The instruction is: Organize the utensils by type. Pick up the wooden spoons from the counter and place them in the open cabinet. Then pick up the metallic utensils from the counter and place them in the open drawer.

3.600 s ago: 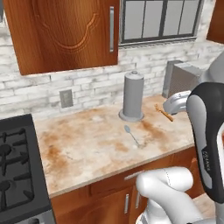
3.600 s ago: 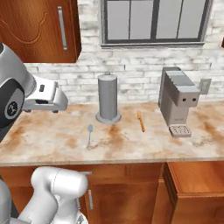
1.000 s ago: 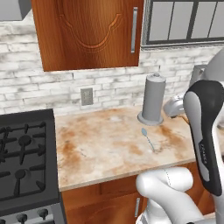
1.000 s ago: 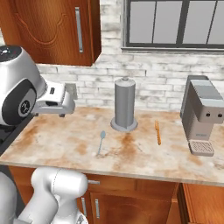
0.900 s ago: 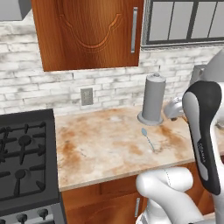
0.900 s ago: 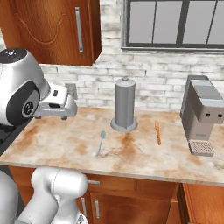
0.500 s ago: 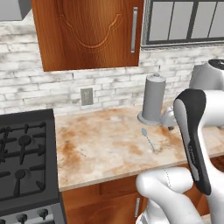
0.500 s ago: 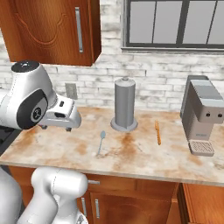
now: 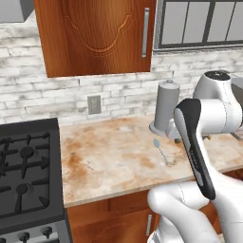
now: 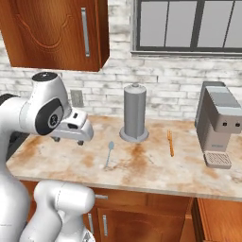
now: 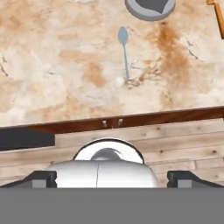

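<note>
On the marbled counter (image 10: 156, 172) a thin metal spoon (image 10: 109, 153) (image 9: 160, 149) (image 11: 124, 50) lies in front of a grey cylinder. One orange-brown wooden spoon (image 10: 170, 142) (image 11: 217, 15) lies to the right of that cylinder; the other wooden spoon is out of view. My gripper (image 10: 68, 141) (image 11: 112, 179) hangs open above the counter's left part, left of the metal spoon, with nothing between its fingertips (image 11: 41, 178). The corner of the open drawer (image 10: 220, 220) shows at the lower right. The open cabinet is out of view.
A tall grey cylinder (image 10: 134, 118) (image 9: 167, 107) stands at the back of the counter. A grey coffee machine (image 10: 220, 124) sits at the right. A black stove (image 9: 26, 175) borders the counter's left end. A shut carved-door wall cabinet (image 9: 95, 35) hangs above.
The base has turned to the left, so the whole scene shifted. In the last second the arm has swung and the hand has dropped closer to the counter. The utensils lie as before.
</note>
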